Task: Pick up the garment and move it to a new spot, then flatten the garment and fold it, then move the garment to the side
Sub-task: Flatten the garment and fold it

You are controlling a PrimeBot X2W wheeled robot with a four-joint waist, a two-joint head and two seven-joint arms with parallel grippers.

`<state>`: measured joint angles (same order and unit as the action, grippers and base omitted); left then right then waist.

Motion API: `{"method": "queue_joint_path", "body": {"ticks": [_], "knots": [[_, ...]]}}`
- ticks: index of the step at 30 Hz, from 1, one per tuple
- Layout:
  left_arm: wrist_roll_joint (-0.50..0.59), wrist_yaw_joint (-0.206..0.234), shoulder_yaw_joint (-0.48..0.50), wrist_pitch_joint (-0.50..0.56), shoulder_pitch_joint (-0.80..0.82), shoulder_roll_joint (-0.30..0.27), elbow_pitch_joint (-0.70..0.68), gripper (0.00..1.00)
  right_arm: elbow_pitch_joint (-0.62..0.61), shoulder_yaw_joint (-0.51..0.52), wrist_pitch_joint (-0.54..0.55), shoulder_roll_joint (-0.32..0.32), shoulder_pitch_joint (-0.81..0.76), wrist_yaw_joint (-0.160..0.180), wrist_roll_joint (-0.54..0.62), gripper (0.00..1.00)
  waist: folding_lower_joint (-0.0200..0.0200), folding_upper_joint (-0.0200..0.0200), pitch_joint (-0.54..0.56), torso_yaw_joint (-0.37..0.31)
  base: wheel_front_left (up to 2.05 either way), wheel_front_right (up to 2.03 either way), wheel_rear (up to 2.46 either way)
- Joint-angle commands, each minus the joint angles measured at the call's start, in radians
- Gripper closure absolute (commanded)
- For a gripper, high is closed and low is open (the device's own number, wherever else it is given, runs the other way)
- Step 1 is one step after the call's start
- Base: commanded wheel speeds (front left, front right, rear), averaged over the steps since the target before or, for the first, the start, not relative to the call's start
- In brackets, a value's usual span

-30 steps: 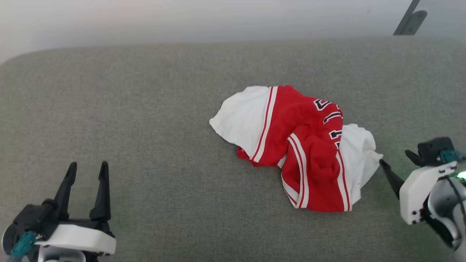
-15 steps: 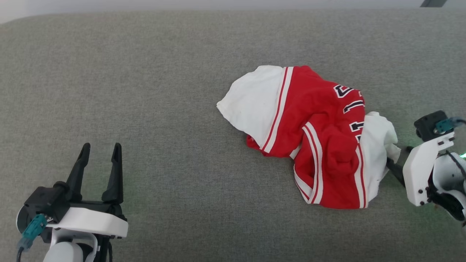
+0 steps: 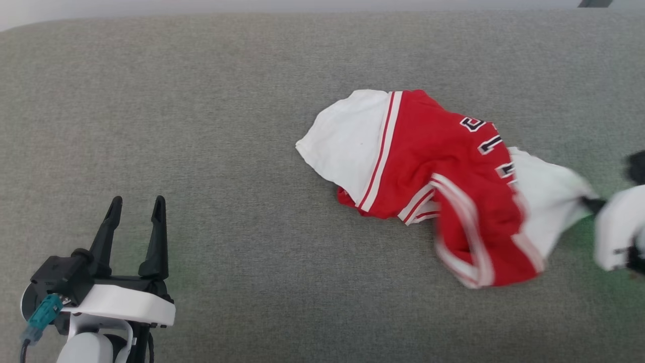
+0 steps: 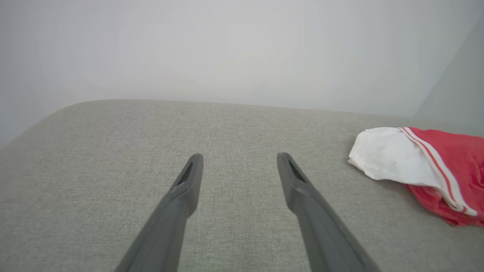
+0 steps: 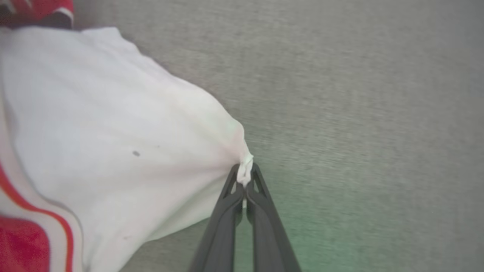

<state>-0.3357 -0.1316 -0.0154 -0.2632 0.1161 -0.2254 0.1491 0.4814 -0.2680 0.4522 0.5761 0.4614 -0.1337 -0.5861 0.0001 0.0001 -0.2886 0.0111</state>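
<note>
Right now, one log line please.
right fingers: shut on garment white edge | left fingers: open, clear of garment

Left gripper [image 3: 137,201], near left: two long dark tapered fingers [image 3: 156,237] on black housing [image 3: 63,280]. White shell [image 3: 116,310] beneath. Teal connector [image 3: 43,315] with dark cable at side. Pale rounded forearm [image 3: 85,350] below.

Right gripper [image 5: 245,172]: fingers matte grey, slotted near tips. White casing [image 3: 617,234] at right edge, motion-blurred, possibly dotted with dark screw heads.

A crumpled red-and-white garment [image 3: 428,151] lies on the grey fabric surface [image 3: 201,126].
</note>
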Motion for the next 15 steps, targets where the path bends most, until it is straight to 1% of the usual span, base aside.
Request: {"method": "queue_joint_path", "body": {"ticks": [1,8,12,15], "knots": [[-0.006,0.002,0.004,-0.002,0.011,-0.006,-0.002,0.0,0.023,0.037,-0.022,0.015,-0.007,0.006,0.013,1.0,-0.0001,-0.0001,0.0,-0.006,0.0,0.0,0.0],[-0.01,0.002,0.005,-0.002,0.002,-0.02,-0.007,0.0,0.131,0.243,-0.134,0.057,0.0,0.005,0.07,1.0,-0.0001,-0.0001,-0.013,-0.026,0.0,0.0,0.0],[-0.012,0.002,-0.006,-0.002,0.011,-0.024,-0.006,0.0,0.219,0.361,-0.203,0.061,0.024,0.005,0.123,1.0,-0.0001,-0.0001,-0.02,-0.026,0.0,0.0,0.0],[-0.014,0.002,-0.012,-0.002,0.015,-0.03,-0.004,0.0,0.278,0.439,-0.27,0.047,0.042,0.005,0.167,1.0,-0.0001,-0.0001,-0.025,-0.023,0.0,0.0,0.0]]}}
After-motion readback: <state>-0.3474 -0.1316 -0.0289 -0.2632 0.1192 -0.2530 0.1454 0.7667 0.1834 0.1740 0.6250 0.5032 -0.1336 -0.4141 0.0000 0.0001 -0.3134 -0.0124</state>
